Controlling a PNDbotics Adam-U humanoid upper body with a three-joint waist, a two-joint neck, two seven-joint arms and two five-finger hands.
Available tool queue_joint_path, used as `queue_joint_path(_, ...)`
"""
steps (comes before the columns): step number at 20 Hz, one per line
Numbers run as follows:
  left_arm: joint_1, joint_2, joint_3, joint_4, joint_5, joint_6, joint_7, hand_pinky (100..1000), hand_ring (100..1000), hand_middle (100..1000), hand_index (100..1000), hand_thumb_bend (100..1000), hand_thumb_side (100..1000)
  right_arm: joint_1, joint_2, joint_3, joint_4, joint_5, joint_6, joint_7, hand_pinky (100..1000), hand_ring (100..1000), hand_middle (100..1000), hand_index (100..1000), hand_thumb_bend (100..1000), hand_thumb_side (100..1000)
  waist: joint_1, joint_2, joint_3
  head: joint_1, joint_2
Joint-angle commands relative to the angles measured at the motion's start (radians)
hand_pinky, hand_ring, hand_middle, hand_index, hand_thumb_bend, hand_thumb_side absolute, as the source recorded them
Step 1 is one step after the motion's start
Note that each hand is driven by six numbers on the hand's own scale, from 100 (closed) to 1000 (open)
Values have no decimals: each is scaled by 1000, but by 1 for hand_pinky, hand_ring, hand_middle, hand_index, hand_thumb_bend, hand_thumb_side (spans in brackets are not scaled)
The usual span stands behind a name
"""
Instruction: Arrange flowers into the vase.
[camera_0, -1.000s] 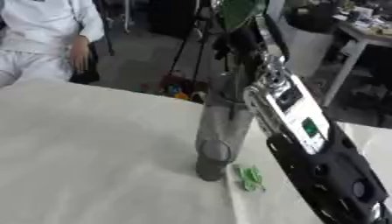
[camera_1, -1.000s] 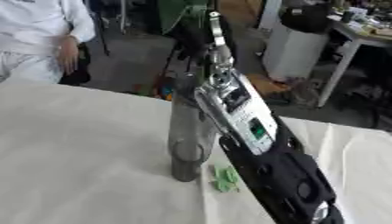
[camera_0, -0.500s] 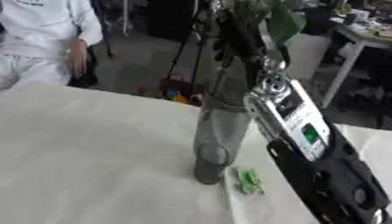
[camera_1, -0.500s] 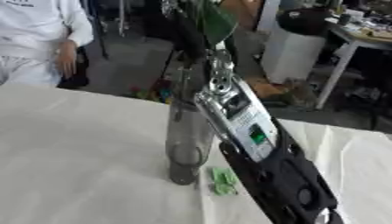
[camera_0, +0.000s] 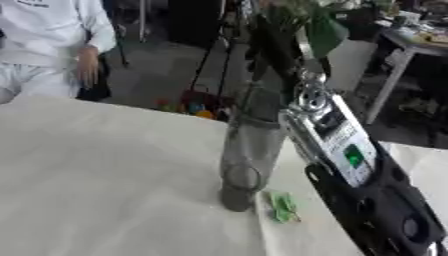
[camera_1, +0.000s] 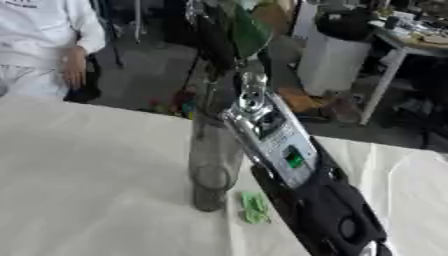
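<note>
Vase: tall, clear glass, slightly tapered, upright on the white-covered desk; mouth open upward, base dark against the cloth.

Flowers: dark stems with broad green leaves, held above the vase's mouth where the right arm's fingers would be (fingers themselves hidden among the foliage, grip not discernible); lower stem ends at or near the rim, entry into the vase unclear.

Green scrap: small, flat, pale green, lying on the desk just beside the vase's base, well below the foliage.
</note>
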Motion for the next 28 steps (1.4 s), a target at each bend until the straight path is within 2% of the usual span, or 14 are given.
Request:
queue_joint_path(1,-15,7,2,-12,4,2,-1,890,898,862,957,100,1000,-15,-27,-6,-15,15,114,-105,335,391,275,273,302,648,13,-19,-2,2,-8)
queue_joint_path(6,-14,7,2,-12,4,2,-1,889,898,861,957,100,1000,-12,-34,-4,-15,39,129,-94,366,408,290,284,279,643,12,-22,-3,2,-8)
queue_joint_path(9,-13,8,1,-12,4,2,-2,889,898,862,957,100,1000,-9,-40,-1,-16,63,145,-71,379,415,294,286,229,661,11,-24,-7,4,-5)
queue_joint_path(15,-12,9,1,-12,4,3,-2,889,898,862,957,100,1000,-5,-47,-1,-21,115,168,-5,386,421,300,288,213,680,10,-26,-9,5,-6)
queue_joint_path(16,-11,9,1,-12,4,3,-2,889,898,862,957,100,1000,-5,-50,3,-25,123,169,4,427,453,330,293,153,671,9,-27,-10,4,-7)
queue_joint_path(20,-9,10,1,-12,4,4,-2,889,898,862,957,100,1000,2,-60,31,-45,173,183,59,449,468,351,301,138,679,9,-29,-13,6,-8)
queue_joint_path(28,-9,9,1,-12,5,4,-1,889,898,862,957,100,1000,11,-60,7,-57,240,205,176,455,471,356,310,127,685,13,-28,-14,5,-11)
